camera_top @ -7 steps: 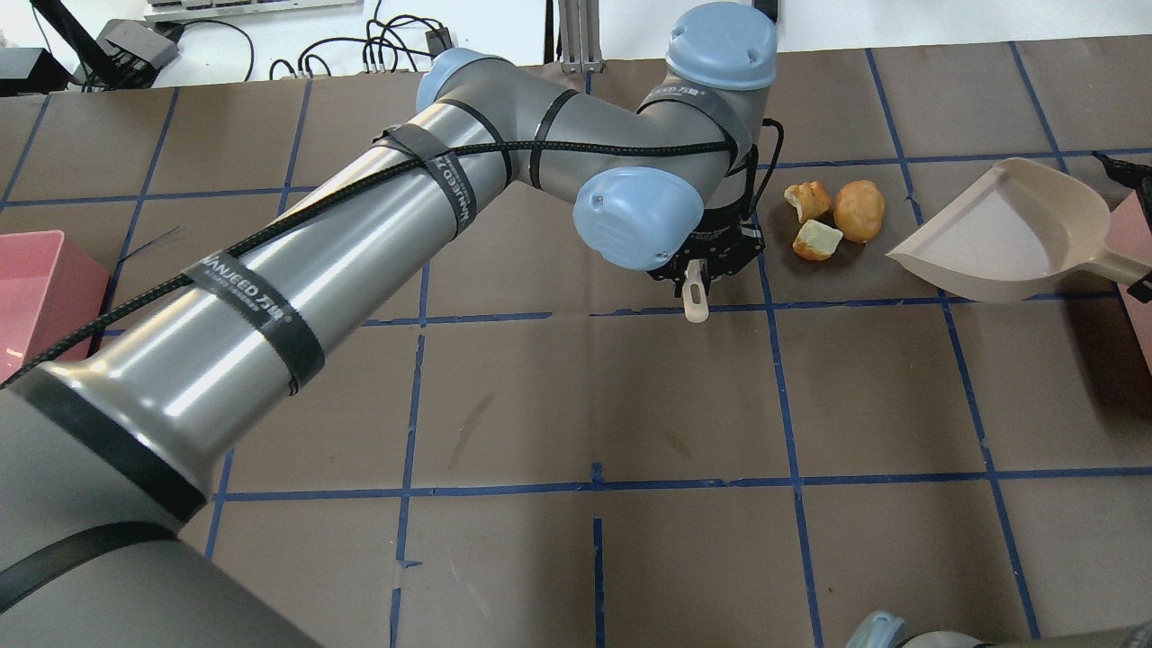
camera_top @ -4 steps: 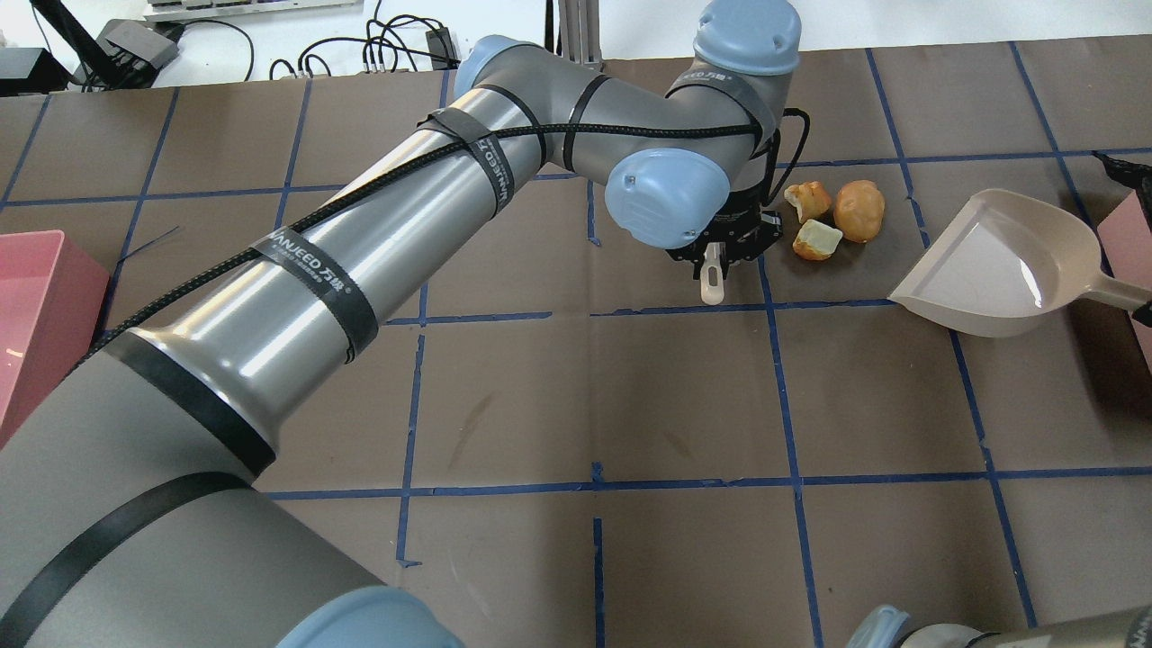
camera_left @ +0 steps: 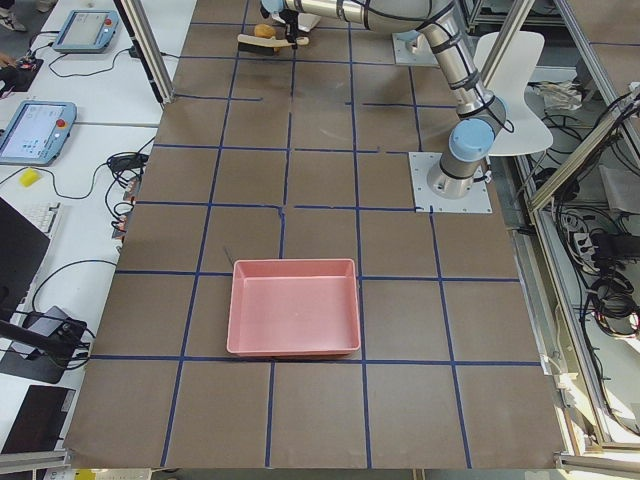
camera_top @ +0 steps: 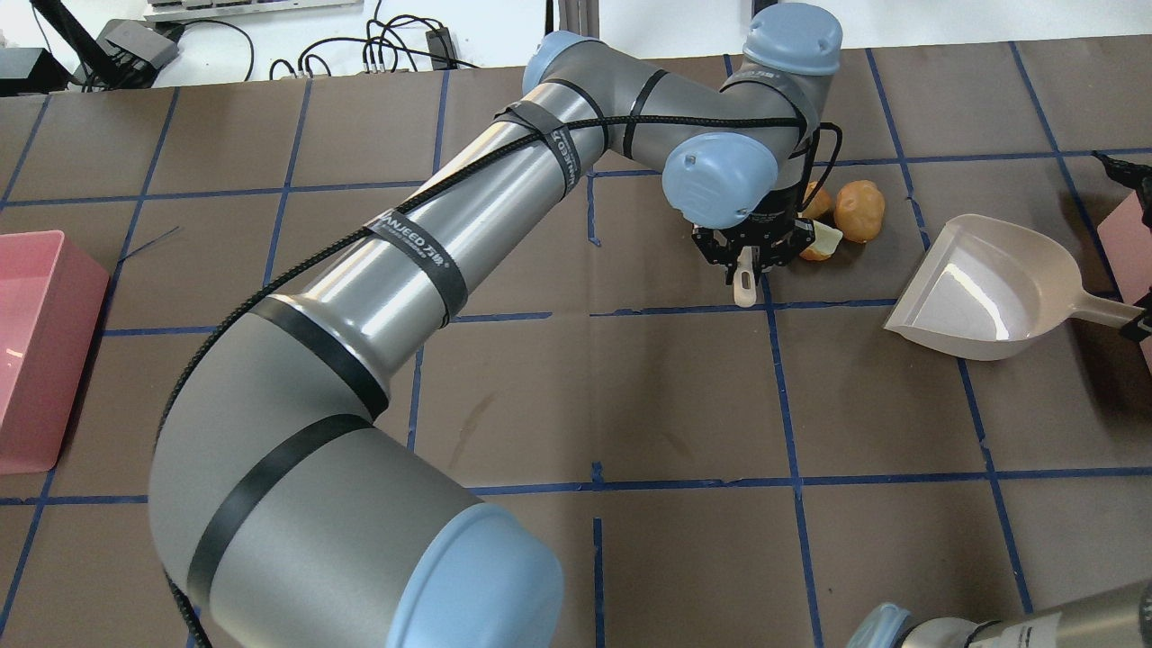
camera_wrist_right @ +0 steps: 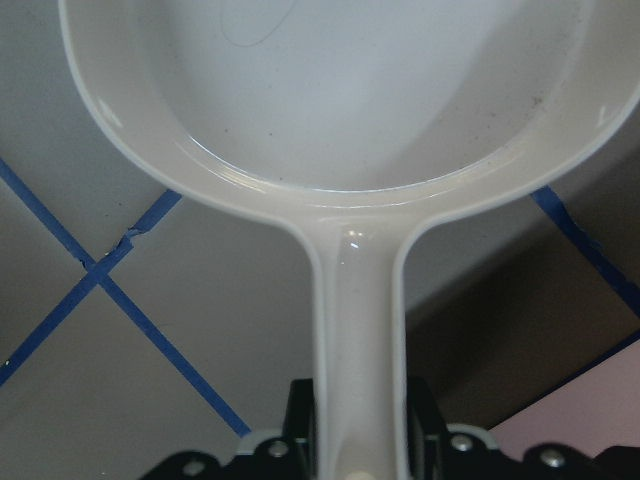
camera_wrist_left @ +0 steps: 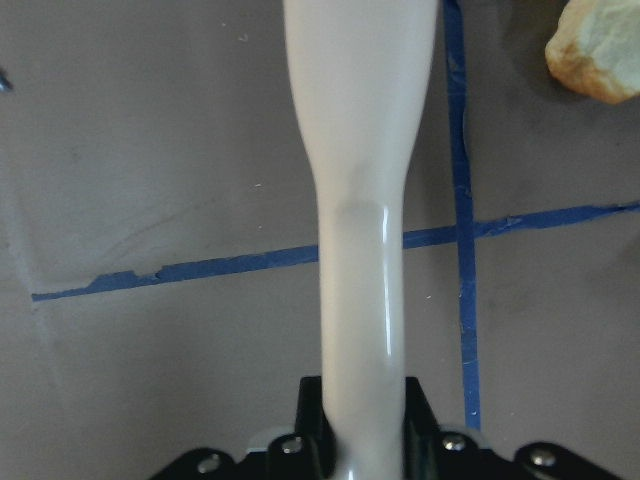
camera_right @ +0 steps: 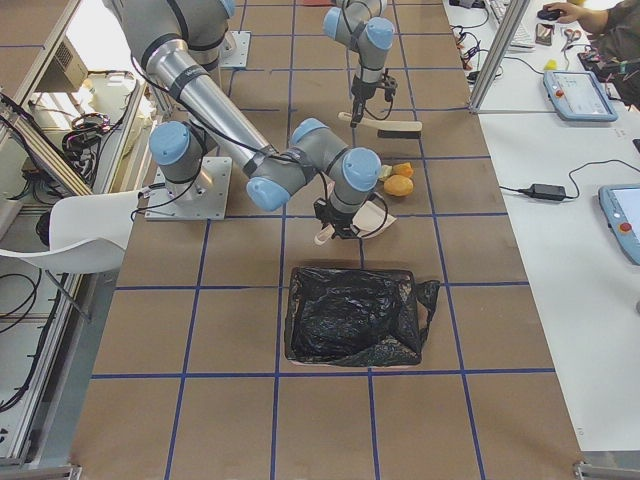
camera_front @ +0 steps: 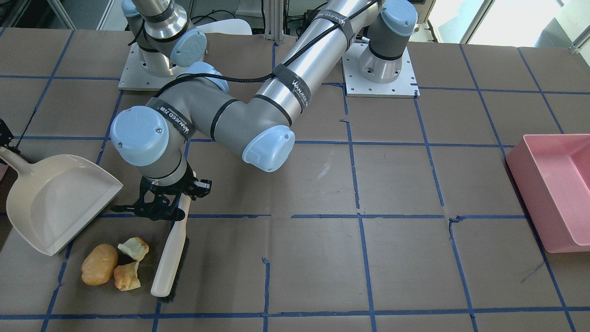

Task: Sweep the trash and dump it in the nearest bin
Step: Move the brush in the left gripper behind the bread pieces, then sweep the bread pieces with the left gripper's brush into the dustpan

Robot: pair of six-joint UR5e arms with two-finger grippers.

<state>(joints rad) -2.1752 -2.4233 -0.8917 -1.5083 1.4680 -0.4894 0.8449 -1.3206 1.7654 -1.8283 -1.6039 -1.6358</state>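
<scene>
**Front-facing view**
- Bench [camera_front: 322, 276]: brown, with a blue tape grid.
- Left end effector [camera_front: 168, 210]: pinches the handle of the brush [camera_front: 168, 263].
- Brush: its long axis runs from the end effector toward the camera-side edge, slightly slanted. Dark bristles show along the side away from the trash.
- Trash, just beside the brush head: first torn chunk [camera_front: 134, 248] and second torn chunk [camera_front: 127, 275] lie next to the brush. The potato-shaped lump [camera_front: 99, 270] lies beyond them.
- Dustpan [camera_front: 46, 203]: its mouth faces the lumps, near them but apart, and its handle points to the view's left edge. Its bowl shows only a pale inner surface.
- Rose-pink tub [camera_front: 553, 193]: well apart, at the opposite end.

**Overhead view**
- The left wrist covers part of both chunks. The potato-shaped lump is in full sight.
- Salmon bin [camera_top: 1132, 225]: a slanted edge at the right border, just past the dustpan handle.

**Exterior left view**
- The tub's floor shows plain pink.

**Exterior right view**
- Black bag [camera_right: 355, 315]: drapes the box beside the dustpan. What lies inside cannot be told.

**Left wrist view**
- The jaws are pressed on the brush handle, which runs straight up the frame. One chunk sits at the upper right corner.

**Right wrist view**
- Right end effector [camera_wrist_right: 360, 410]: clamps the dustpan handle — the bowl points straight ahead.
</scene>
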